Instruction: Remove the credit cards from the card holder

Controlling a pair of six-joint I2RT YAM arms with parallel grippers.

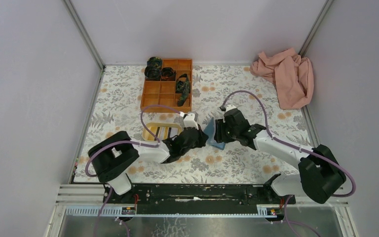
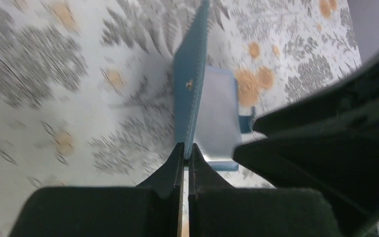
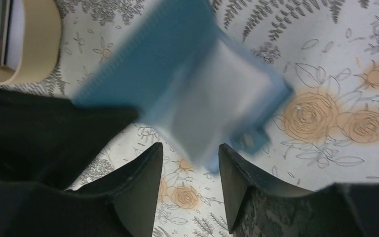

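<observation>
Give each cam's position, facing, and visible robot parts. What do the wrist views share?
Top external: above, behind the bases, facing down at the table; left arm and right arm whole, meeting at the card holder.
Left wrist: on left arm, facing along left fingers shut on the card holder's raised flap; right arm at right.
Right wrist: on right arm, facing down past open right fingers at the blurred card holder; left arm at left.
Shared: card holder and the opposite arm.

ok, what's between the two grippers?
Only the card holder, seen in the top view: left gripper pinches its raised flap, right gripper open, facing it.
</observation>
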